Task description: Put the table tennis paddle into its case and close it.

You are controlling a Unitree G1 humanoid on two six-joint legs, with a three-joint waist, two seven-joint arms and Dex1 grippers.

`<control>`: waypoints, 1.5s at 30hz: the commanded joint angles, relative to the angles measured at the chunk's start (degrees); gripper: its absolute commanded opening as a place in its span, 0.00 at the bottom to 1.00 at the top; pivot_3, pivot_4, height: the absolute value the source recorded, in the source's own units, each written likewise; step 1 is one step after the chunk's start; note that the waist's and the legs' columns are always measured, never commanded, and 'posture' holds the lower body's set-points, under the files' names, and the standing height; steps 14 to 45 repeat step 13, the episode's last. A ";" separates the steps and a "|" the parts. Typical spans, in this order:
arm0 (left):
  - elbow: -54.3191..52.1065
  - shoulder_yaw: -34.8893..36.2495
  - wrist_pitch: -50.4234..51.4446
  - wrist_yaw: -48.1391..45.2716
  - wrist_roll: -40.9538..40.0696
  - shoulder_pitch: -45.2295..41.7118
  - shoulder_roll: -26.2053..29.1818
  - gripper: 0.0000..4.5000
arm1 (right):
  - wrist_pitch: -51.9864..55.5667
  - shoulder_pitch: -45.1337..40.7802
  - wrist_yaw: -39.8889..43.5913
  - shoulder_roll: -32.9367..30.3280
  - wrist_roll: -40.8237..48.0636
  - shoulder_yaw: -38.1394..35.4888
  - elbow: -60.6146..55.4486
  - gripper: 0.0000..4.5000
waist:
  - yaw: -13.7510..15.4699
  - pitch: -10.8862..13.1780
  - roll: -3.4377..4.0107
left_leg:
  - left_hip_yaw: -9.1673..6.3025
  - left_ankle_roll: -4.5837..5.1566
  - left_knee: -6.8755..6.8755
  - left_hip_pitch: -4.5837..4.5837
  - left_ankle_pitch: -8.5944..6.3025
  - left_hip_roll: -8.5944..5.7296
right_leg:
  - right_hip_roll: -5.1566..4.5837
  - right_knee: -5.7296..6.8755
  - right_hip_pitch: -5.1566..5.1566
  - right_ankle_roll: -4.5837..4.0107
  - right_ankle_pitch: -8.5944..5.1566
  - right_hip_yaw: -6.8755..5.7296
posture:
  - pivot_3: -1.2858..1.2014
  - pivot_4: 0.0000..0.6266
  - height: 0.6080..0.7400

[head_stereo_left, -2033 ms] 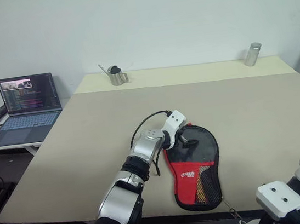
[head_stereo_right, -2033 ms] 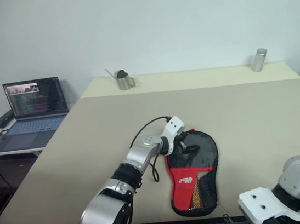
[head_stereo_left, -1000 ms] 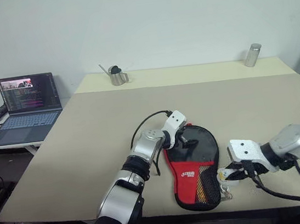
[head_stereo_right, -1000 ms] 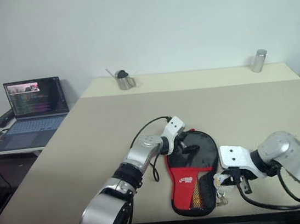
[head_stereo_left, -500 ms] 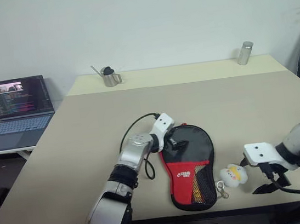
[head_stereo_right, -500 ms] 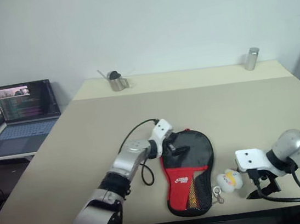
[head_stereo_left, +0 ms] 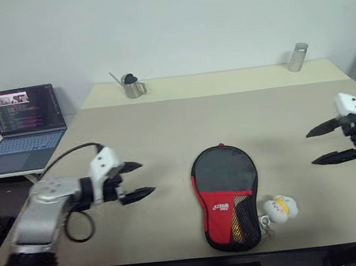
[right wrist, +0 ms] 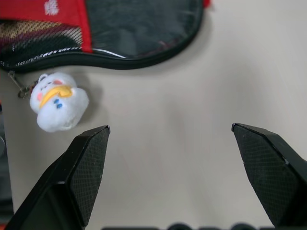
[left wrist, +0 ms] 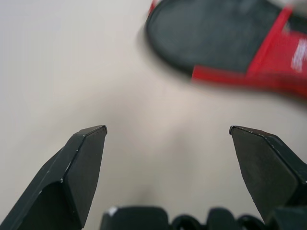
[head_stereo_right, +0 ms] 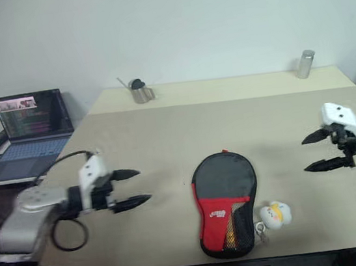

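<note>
The black case, with its red panel and mesh pocket, lies flat near the table's front edge, round end pointing away from me. Its white-yellow plush charm rests on the table just right of the narrow end. The table tennis paddle is hidden. My left gripper hovers open well to the left of the case, fingers pointing toward it and holding nothing. My right gripper hangs open far to the right, also empty. In the wrist views, the case lies beyond my open left fingers and the charm beyond my open right ones.
The beige table stretches wide behind the case. A metal cup stands at the back left and a metal can at the back right. An open laptop sits on a side table to the left.
My left gripper has pulled off the case's round end and swung far left. My right gripper has let go of the charm, opened, and risen out to the right.
</note>
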 commanded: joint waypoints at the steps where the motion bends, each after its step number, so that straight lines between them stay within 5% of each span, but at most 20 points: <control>1: -0.53 10.12 2.53 -2.53 -6.96 1.08 3.42 1.00 | -0.54 0.96 3.83 -2.65 1.82 -4.21 -1.48 1.00 | -0.03 0.02 0.04 | 0.00 0.00 0.02 -0.06 0.00 0.00 | 0.00 0.03 -0.07 0.00 0.00 0.00 | 0.52 0.24 1.00; 5: -0.69 20.30 8.19 -5.48 -13.60 3.20 8.49 1.00 | 2.37 6.10 4.63 -7.59 5.56 -7.49 -8.05 1.00 | -0.38 0.13 0.21 | 0.02 -0.02 0.07 -0.58 0.01 0.06 | 0.02 0.14 -0.60 0.00 0.00 -0.05 | 0.52 0.24 1.00; 11: -1.21 25.51 7.17 -5.64 -13.29 8.47 11.23 1.00 | 1.17 8.60 4.61 -10.51 6.97 -7.58 -8.15 1.00 | -0.58 0.19 0.38 | 0.13 -0.01 0.06 -0.56 0.00 0.05 | -0.02 0.10 -0.58 0.00 0.00 -0.01 | 0.52 0.24 1.00; 45: -0.90 25.80 6.04 -4.86 -12.70 9.22 11.24 1.00 | 1.25 7.55 4.04 -9.40 6.63 -6.87 -8.72 1.00 | -0.62 0.20 0.40 | 0.14 -0.01 0.07 -0.56 0.00 0.07 | -0.01 0.12 -0.58 -0.01 0.01 -0.01 | 0.52 0.24 1.00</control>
